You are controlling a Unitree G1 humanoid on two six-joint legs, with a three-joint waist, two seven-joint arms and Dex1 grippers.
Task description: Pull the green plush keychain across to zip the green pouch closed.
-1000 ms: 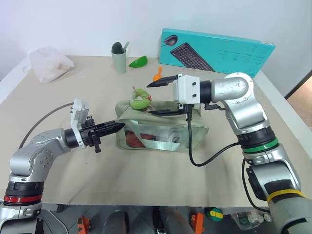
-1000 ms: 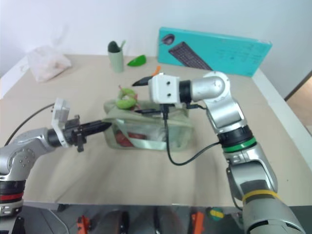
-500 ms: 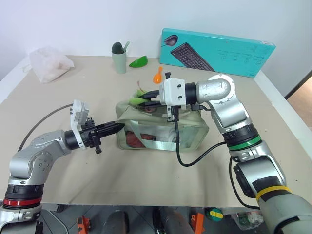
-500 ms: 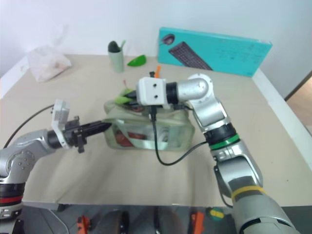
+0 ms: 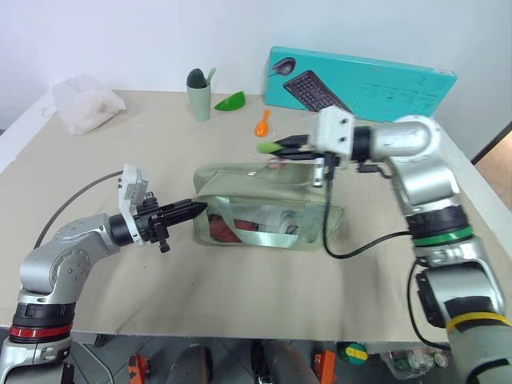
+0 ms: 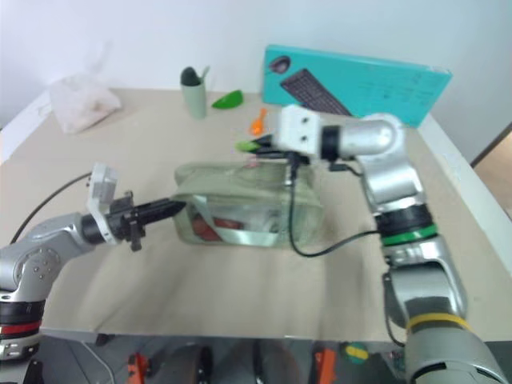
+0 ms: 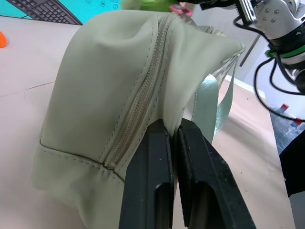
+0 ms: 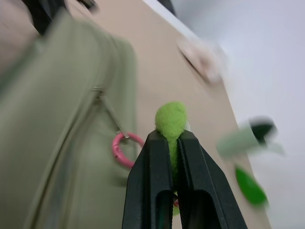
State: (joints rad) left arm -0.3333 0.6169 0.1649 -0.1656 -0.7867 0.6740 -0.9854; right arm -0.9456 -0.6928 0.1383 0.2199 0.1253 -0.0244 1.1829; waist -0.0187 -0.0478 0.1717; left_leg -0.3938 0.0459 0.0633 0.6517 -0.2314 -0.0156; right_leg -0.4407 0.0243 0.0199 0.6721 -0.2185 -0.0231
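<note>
Since the earlier frame, the small fuzzy light-green plush keychain (image 8: 170,119) has been dragged rightward, clamped between the right fingers (image 8: 169,157). Left fingers (image 7: 172,157) are pinched on the pale sage-green fabric pouch (image 5: 264,204) end. Zipper mostly closed beside them; remainder unclear.

We found bare tan tabletop (image 5: 240,280) nearside of both pincers; beyond the right one stood an orange spoon (image 5: 261,124) and teal keyboard box (image 5: 360,76).
</note>
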